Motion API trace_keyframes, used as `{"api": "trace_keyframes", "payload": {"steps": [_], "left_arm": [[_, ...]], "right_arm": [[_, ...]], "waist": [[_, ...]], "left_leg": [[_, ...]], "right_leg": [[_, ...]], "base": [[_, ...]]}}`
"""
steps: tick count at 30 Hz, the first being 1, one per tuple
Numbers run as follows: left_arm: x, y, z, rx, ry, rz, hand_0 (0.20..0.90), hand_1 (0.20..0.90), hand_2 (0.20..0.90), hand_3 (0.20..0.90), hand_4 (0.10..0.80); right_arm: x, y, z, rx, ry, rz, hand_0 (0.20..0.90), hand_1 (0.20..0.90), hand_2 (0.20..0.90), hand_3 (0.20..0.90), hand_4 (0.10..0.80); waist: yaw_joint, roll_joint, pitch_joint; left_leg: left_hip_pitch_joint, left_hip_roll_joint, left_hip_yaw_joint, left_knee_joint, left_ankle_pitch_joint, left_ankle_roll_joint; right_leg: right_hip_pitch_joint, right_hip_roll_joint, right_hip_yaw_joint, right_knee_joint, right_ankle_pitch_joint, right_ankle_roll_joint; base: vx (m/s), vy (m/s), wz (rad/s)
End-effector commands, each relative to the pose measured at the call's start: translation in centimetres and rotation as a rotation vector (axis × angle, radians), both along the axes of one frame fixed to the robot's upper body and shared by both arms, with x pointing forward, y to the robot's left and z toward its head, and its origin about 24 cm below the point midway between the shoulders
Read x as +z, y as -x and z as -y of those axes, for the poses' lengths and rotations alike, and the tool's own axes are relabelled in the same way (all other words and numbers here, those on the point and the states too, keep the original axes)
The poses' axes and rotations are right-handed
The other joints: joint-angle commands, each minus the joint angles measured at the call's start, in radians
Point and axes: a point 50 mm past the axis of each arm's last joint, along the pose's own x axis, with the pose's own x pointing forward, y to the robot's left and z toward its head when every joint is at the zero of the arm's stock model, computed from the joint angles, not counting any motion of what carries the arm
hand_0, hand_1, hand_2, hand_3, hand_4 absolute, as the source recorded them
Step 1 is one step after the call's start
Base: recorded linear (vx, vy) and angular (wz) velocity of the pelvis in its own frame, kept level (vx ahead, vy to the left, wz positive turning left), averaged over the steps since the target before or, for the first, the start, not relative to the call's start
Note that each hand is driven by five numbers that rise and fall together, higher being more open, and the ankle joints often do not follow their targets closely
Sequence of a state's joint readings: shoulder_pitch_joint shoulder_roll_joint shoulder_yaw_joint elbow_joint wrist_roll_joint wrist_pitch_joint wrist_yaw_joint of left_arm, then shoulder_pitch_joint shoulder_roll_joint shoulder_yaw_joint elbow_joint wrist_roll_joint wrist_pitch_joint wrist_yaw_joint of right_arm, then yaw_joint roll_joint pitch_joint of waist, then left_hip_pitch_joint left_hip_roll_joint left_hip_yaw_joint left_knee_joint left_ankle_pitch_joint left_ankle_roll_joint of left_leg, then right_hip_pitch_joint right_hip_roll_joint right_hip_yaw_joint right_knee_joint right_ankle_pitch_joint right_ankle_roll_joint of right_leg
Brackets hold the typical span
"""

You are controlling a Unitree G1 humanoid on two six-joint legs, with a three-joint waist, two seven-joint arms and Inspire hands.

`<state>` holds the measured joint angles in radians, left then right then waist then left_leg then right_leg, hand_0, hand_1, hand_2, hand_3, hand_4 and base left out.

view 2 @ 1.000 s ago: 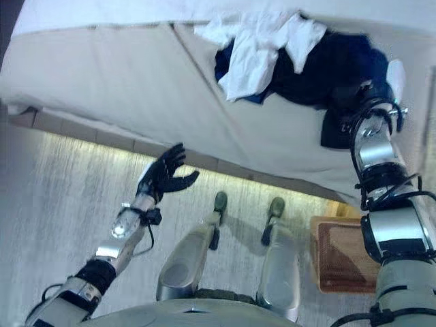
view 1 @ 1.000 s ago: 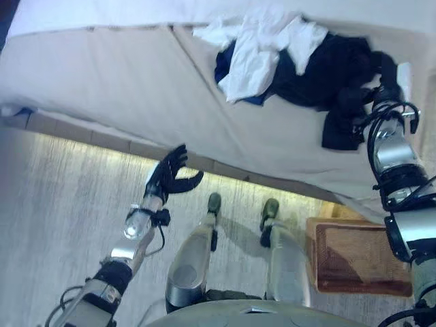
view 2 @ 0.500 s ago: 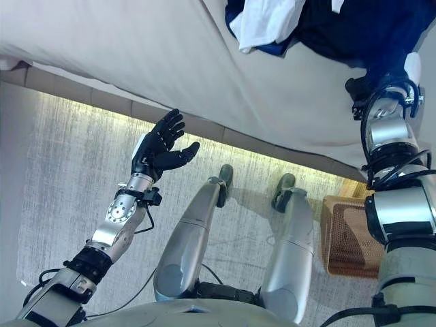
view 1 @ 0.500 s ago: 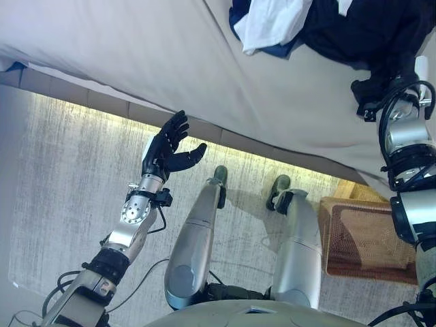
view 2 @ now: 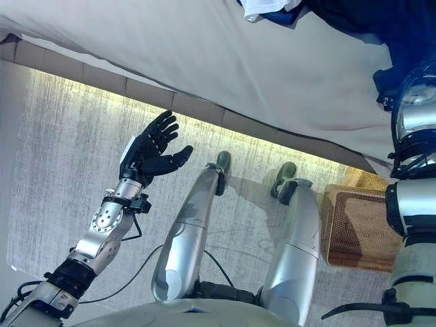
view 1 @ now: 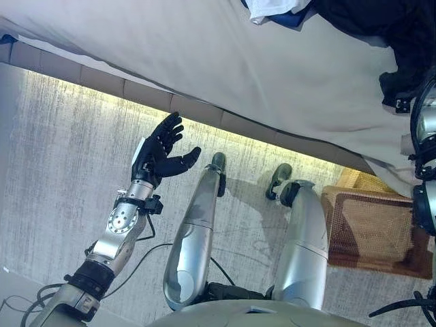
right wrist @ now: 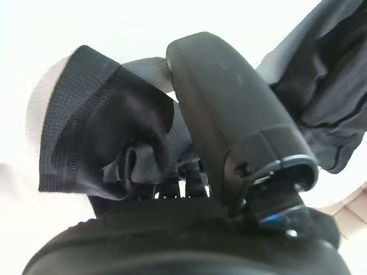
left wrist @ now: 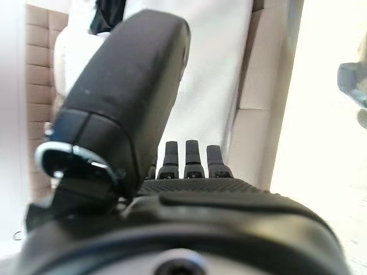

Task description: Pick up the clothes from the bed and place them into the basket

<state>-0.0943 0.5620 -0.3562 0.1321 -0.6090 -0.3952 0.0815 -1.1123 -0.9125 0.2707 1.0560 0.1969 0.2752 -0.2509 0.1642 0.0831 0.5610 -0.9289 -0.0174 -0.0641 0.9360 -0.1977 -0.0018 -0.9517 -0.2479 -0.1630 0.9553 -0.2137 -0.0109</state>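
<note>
Right wrist view alone shows right hand (right wrist: pixel 229 143) open over black garment (right wrist: pixel 109 143).

We see a warm yellow band of light (view 1: pixel 136 102) along the floor (view 1: pixel 54 170) under the edge of the bed (view 1: pixel 204 54), strongest at the base and fading toward us. The bed itself is lit softly and evenly, without hard glare. In the left wrist view the floor glares almost white. In the right wrist view the sheet (right wrist: pixel 114 28) burns out white too, and the dark cloth (right wrist: pixel 103 126) shows only faint folds.
</note>
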Motion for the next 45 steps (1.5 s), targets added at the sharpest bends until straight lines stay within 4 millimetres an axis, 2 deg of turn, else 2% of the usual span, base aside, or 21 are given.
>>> {"api": "trace_keyframes", "payload": {"steps": [1,9,11,12,14,23,28,31,34,38,41,45], "left_arm": [[2.5,0.9,-0.4,0.001,0.072,0.149,0.9,0.9,0.9,0.9,0.8],[2.6,1.1,-0.1,-0.014,0.082,0.155,0.9,0.9,0.9,0.9,0.8],[2.5,1.0,0.2,-0.022,0.082,0.155,0.9,0.9,0.9,0.9,0.8],[2.6,0.9,0.3,-0.027,0.083,0.162,0.9,0.9,0.9,0.9,0.8],[2.8,0.8,0.5,-0.031,0.089,0.168,0.9,0.9,0.9,0.9,0.8],[2.9,0.0,1.3,-0.032,0.085,0.161,0.9,0.9,0.9,0.9,0.8],[1.7,-0.4,1.4,-0.017,0.071,0.105,0.9,0.9,0.9,0.9,0.8],[0.6,-0.3,1.5,-0.021,0.073,0.056,0.9,0.9,0.9,0.9,0.8],[-0.4,0.0,1.6,-0.023,0.06,0.017,0.9,0.9,0.9,0.9,0.8],[-2.1,0.5,1.1,-0.009,0.063,-0.047,0.9,0.9,0.9,0.9,0.8],[-2.6,0.6,0.8,-0.004,0.065,-0.067,0.9,0.9,0.9,0.9,0.8],[-4.4,0.7,0.6,0.0,0.008,-0.176,0.9,0.9,0.9,0.9,0.8]], "right_arm": [[-1.5,4.6,5.8,-0.206,0.014,-0.125,0.3,0.3,0.3,0.2,0.1],[-2.2,4.6,5.6,-0.155,0.023,-0.097,0.3,0.3,0.3,0.2,0.1],[-2.1,4.6,5.6,-0.134,0.01,-0.091,0.3,0.3,0.3,0.2,0.1],[-1.9,4.6,5.6,-0.124,0.005,-0.082,0.3,0.3,0.3,0.2,0.1],[-1.8,4.5,5.5,-0.108,-0.004,-0.073,0.3,0.3,0.3,0.2,0.1],[-1.5,4.8,5.7,-0.056,-0.037,-0.041,0.3,0.3,0.3,0.2,0.1],[-0.1,4.6,5.4,0.032,-0.15,0.088,0.3,0.3,0.3,0.2,0.1],[1.3,4.6,5.2,0.083,-0.23,0.193,0.3,0.3,0.3,0.2,0.1],[3.8,4.7,4.9,0.112,-0.248,0.295,0.3,0.3,0.3,0.2,0.1],[8.7,6.4,5.5,0.092,-0.199,0.421,0.3,0.3,0.3,0.2,0.1],[10.7,7.3,5.8,0.077,-0.185,0.475,0.3,0.3,0.3,0.2,0.1],[14.2,8.9,5.7,0.041,-0.1,0.546,0.3,0.3,0.3,0.2,0.1]], "waist": [[-0.013,0.026,-0.041],[-0.022,-0.003,-0.041],[-0.023,-0.016,-0.041],[-0.024,-0.022,-0.041],[-0.028,-0.031,-0.041],[-0.051,-0.079,-0.158],[-0.07,-0.11,-0.246],[-0.079,-0.125,-0.293],[-0.091,-0.142,-0.346],[-0.106,-0.161,-0.404],[-0.113,-0.167,-0.425],[-0.127,-0.18,-0.458]], "left_leg": [[0.085,0.032,0.049,0.05,-0.088,0.018],[0.221,0.047,0.065,-0.02,-0.045,-0.001],[0.299,0.052,0.072,-0.086,-0.018,-0.008],[0.316,0.055,0.078,-0.123,0.023,-0.006],[0.376,0.06,0.088,-0.176,0.036,-0.01],[0.607,0.086,0.119,-0.395,0.059,-0.027],[0.751,0.101,0.14,-0.53,0.057,-0.033],[0.826,0.103,0.147,-0.599,0.049,-0.038],[0.878,0.102,0.154,-0.672,0.065,-0.041],[0.938,0.096,0.156,-0.754,0.089,-0.049],[0.963,0.093,0.159,-0.798,0.103,-0.052],[1.001,0.085,0.163,-0.877,0.131,-0.052]], "right_leg": [[0.117,0.029,-0.031,0.098,-0.104,-0.045],[0.273,0.04,-0.034,-0.006,-0.087,-0.043],[0.355,0.039,-0.04,-0.076,-0.068,-0.036],[0.374,0.035,-0.049,-0.116,-0.035,-0.042],[0.433,0.035,-0.049,-0.168,-0.021,-0.037],[0.666,0.064,-0.05,-0.435,0.046,-0.01],[0.805,0.075,-0.037,-0.586,0.082,0.012],[0.88,0.083,-0.03,-0.663,0.093,0.025],[0.922,0.092,-0.02,-0.724,0.117,0.035],[0.969,0.109,-0.005,-0.791,0.142,0.049],[0.987,0.115,0.001,-0.821,0.156,0.057],[1.008,0.123,0.014,-0.876,0.19,0.071]], "base": [[0.022,0.018,-0.09],[0.029,0.053,-0.11],[-0.01,0.104,-0.21],[-0.066,0.113,-0.09],[-0.028,0.113,-0.14],[0.061,0.079,-0.11],[0.122,0.055,-0.14],[0.119,0.052,-0.07],[0.092,0.051,-0.05],[0.066,0.047,-0.04],[0.043,0.032,-0.05],[0.013,0.011,0.03]]}}
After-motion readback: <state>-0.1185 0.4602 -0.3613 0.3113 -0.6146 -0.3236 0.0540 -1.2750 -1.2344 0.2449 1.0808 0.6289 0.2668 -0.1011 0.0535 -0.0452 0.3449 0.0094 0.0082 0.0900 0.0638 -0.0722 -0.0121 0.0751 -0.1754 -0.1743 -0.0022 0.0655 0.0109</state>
